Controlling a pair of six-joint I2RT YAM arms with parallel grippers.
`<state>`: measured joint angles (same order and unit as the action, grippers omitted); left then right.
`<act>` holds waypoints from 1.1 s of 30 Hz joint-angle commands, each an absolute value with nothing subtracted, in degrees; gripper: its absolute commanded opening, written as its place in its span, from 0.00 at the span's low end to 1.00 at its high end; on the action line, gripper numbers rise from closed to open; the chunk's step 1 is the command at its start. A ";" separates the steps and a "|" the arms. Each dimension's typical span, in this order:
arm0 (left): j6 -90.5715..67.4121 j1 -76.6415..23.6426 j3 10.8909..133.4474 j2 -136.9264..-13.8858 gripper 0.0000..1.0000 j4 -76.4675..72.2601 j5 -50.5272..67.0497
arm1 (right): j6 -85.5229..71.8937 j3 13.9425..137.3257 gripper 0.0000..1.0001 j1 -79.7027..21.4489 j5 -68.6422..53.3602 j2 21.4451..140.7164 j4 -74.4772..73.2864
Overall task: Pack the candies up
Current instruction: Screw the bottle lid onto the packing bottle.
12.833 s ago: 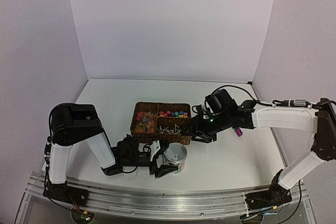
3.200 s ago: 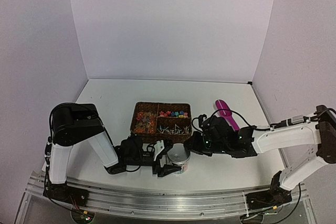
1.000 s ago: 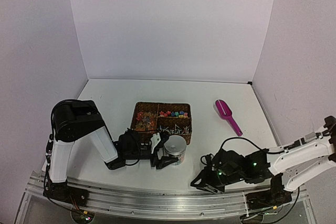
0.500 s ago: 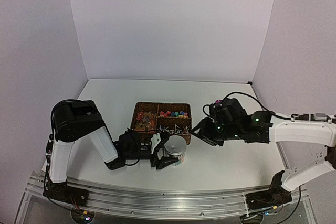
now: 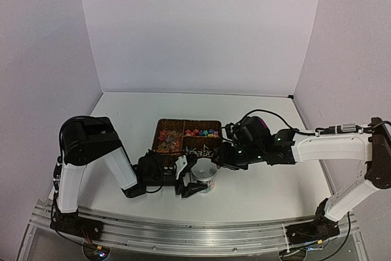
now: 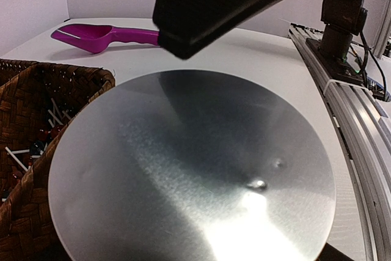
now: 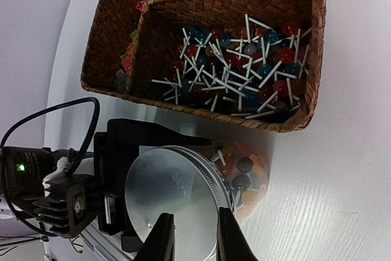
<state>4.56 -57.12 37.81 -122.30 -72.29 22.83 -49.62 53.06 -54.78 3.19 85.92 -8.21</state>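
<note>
Right under the right gripper [image 7: 194, 235] sits the silver lid [image 7: 174, 197] of a clear jar [image 7: 255, 180]. Through the jar's wall I can see the candies [image 7: 243, 164] heaped inside, red, orange and dark ones. That gripper's fingers are drawn narrow, with a slim gap between them and nothing in it. The tips hang over the near rim of the lid; whether they touch it I can't tell.

Across the jar from it, the left gripper [image 5: 192, 181] has the jar's body clamped between its fingers on the table [image 7: 333, 206]. Beyond the right gripper's tips lies the wicker basket [image 7: 119, 59], one compartment full of lollipops [image 7: 238, 59] and the others holding more loose candies. Back behind that gripper, well apart from the jar, the magenta scoop [image 6: 98, 35] lies on the table with nothing holding it.

To my eye the filling is over and the closing step is in hand: candies in, lid on top, one arm bracing. The next move, I'd guess, calls for the right gripper to turn back and take up the magenta scoop while the left stays at the jar. Fingers that narrow could push, but they would have to spread wider to grip the rim.
</note>
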 commanded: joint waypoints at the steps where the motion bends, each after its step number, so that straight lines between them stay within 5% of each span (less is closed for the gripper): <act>1: 5.72 -57.47 38.06 -121.72 0.62 -68.03 22.64 | -48.43 54.57 0.20 -54.76 0.83 90.01 -6.33; 6: 5.71 -57.48 37.98 -121.66 0.62 -67.86 22.85 | -47.66 54.22 0.16 -54.84 0.75 90.07 -6.32; 12: 3.41 -57.16 39.10 -122.03 0.63 -67.23 19.31 | -52.68 51.31 0.00 -58.31 -0.61 88.34 -6.57; 23: 2.88 -57.07 40.93 -123.05 0.63 -66.13 14.57 | -69.18 47.78 0.01 -72.06 0.79 89.37 -8.04; 33: 3.51 -57.06 40.32 -122.65 0.63 -66.44 14.58 | -77.93 45.58 0.12 -78.29 1.22 85.83 -9.37</act>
